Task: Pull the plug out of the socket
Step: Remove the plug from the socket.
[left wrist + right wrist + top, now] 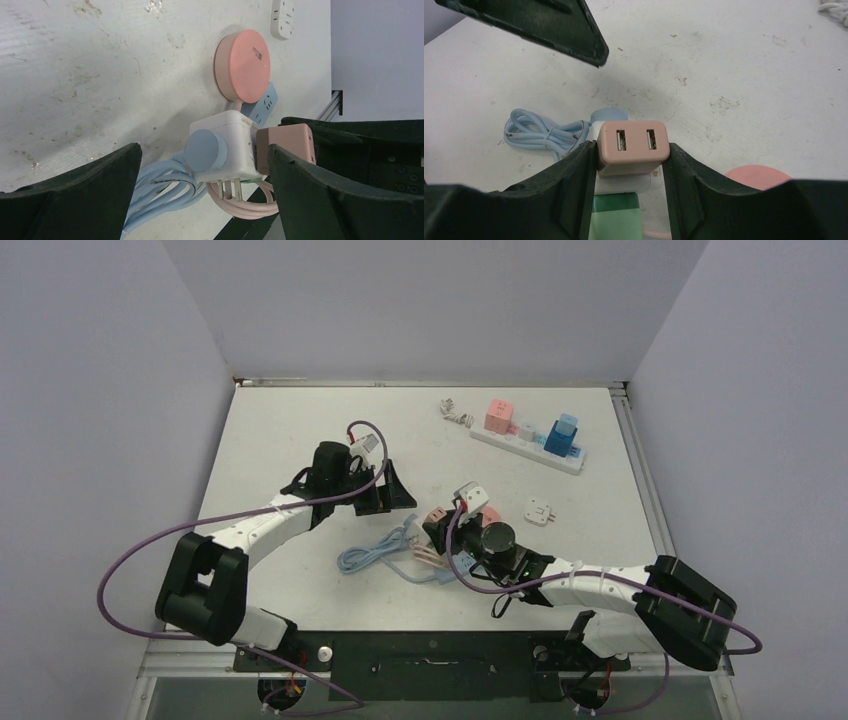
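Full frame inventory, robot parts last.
cube socket: 1, white, table centre
USB plug: 1, pink, in cube, between right jaws
round plug: 1, pale blue, in cube
round disc: 1, pink, beside cube
blue cable: 1, pale blue, coiled left of cube
pink cable: 1, pink, by cube
small adapter: 1, white, right of cube
power strip: 1, white, far right
pink block: 1, pink, on strip
blue block: 1, blue, on strip
cord bundle: 1, white, left of strip
table: 1, white, underneath
left arm: 1, black-white, jaws open
right arm: 1, black-white, jaws shut on USB plug
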`<state>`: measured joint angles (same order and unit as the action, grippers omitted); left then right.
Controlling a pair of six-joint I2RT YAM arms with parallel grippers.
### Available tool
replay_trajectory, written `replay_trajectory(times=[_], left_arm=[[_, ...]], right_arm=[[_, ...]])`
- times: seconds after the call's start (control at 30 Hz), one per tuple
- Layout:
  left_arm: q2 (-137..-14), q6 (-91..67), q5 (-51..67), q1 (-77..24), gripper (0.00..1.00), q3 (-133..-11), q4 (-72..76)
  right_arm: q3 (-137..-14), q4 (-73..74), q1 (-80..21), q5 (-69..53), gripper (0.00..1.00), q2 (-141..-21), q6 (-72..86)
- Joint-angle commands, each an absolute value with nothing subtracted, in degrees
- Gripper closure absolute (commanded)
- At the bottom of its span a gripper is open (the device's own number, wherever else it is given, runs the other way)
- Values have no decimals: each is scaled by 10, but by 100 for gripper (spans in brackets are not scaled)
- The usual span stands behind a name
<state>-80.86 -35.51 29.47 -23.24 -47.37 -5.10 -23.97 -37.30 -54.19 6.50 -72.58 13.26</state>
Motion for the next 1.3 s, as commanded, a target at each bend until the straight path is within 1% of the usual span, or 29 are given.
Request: replay_trajectory(times=[0.0,0.17,0.4,0.63,0.73,0.93,1.17,1.27], left_arm=[[-839,-365,364,-235,7,-469,20],[-867,-356,402,-240,8,-465,24],[-879,-348,418,-241,18,-467,1],[-898,-360,431,-244,22,-469,10],[-908,-367,437,-246,28,-471,20],[-914,-369,438,-255,35,-474,30],[-889,-335,379,-267,36,-489,15],[-885,-336,386,-271,37,-486,25]], right_arm=[[-226,-413,-556,166,95,-710,86],[-229,-415,-558,161,95,-728,100],[-235,-411,-558,161,95,-745,110],[-235,-413,-558,155,95,-746,112],[-234,-412,-558,154,95,-745,112],[-237,-411,-558,151,95,-748,113],[-239,-411,-559,145,95,-752,116],[-239,-412,-559,142,95,-752,116]])
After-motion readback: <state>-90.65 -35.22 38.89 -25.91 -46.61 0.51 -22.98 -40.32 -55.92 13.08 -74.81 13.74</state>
